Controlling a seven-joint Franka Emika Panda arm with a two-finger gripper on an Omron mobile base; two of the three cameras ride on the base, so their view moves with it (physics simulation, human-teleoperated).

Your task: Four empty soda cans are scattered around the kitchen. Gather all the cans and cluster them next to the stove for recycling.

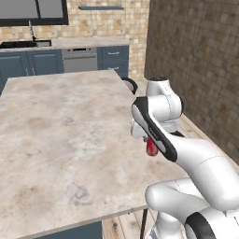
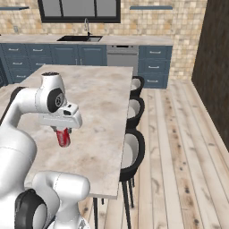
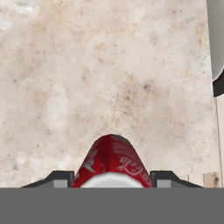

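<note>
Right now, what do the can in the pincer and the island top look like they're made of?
The can: looks like painted metal, glossy red with white lettering and a pale silvery end, though the render leaves that open. The island top: stone-like, probably marble or granite, given its mottled beige-grey blotches and a matte, low-sheen finish. The pincer is shut on the can, above the top.

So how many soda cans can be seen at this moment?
1: a red can held in the gripper above the island counter. Other cans may be outside these views.
</note>
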